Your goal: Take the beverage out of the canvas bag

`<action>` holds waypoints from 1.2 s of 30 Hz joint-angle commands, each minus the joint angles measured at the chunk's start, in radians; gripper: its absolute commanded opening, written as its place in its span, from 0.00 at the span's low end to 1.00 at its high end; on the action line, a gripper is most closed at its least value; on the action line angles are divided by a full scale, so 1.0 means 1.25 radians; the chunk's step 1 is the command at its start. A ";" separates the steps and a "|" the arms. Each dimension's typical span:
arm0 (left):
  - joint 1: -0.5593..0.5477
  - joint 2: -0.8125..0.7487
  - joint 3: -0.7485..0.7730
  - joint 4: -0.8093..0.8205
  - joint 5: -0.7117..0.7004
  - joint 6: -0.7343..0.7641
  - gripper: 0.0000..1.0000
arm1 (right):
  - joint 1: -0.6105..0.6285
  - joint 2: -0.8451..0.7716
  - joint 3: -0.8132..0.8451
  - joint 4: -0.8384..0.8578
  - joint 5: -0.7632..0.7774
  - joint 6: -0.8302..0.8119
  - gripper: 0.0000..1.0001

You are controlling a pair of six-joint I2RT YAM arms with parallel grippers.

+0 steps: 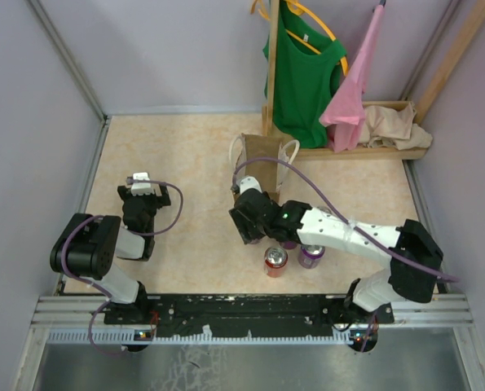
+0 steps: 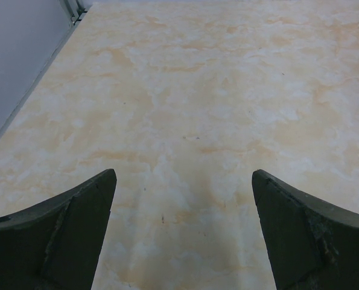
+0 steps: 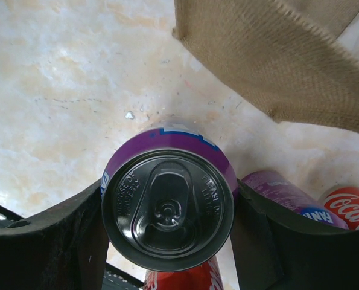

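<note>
The tan canvas bag [image 1: 262, 159] stands upright at the table's middle back, and its woven side shows in the right wrist view [image 3: 288, 54]. My right gripper [image 1: 253, 226] is just in front of the bag, outside it, and is shut on a purple beverage can [image 3: 167, 205]. The can's silver top faces the camera, and the fingers [image 3: 64, 241] press both its sides in that view [image 3: 170, 193]. My left gripper [image 1: 140, 183] is open and empty at the left, over bare table [image 2: 184, 181].
A red can [image 1: 275, 261] and a purple can [image 1: 311, 255] stand near the front by the right arm; the wrist view shows a purple can [image 3: 294, 196] and red cans [image 3: 351, 205] close by. A wooden rack holds a green shirt [image 1: 303, 73], a pink garment [image 1: 352, 90] and a beige cloth heap [image 1: 393, 122] at the back right.
</note>
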 commanded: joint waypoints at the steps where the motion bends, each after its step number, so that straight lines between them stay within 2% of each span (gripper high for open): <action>1: 0.000 0.006 -0.005 0.030 -0.005 -0.007 1.00 | 0.000 0.007 0.003 0.072 0.013 0.019 0.00; 5: 0.000 0.006 -0.005 0.030 -0.005 -0.008 1.00 | -0.001 0.011 -0.012 0.070 0.004 0.028 0.00; 10: 0.000 0.006 -0.005 0.029 -0.005 -0.008 1.00 | -0.009 0.021 -0.041 0.089 -0.027 0.036 0.19; 15: 0.000 0.005 -0.005 0.030 -0.005 -0.007 1.00 | -0.016 0.047 -0.056 0.099 -0.038 0.040 0.27; 17: 0.000 0.006 -0.005 0.030 -0.005 -0.008 1.00 | -0.017 0.055 -0.054 0.093 -0.038 0.045 0.40; 18: 0.000 0.006 -0.005 0.030 -0.005 -0.008 1.00 | -0.017 0.058 -0.051 0.086 -0.038 0.051 0.55; 21: 0.000 0.006 -0.005 0.030 -0.005 -0.007 1.00 | -0.017 0.056 -0.048 0.072 -0.032 0.059 0.78; 25: 0.001 0.006 -0.005 0.029 -0.005 -0.008 1.00 | -0.016 0.042 -0.040 0.059 -0.019 0.059 0.99; 36: 0.000 0.006 -0.005 0.030 -0.005 -0.008 1.00 | -0.017 -0.027 0.058 0.040 0.013 -0.003 0.99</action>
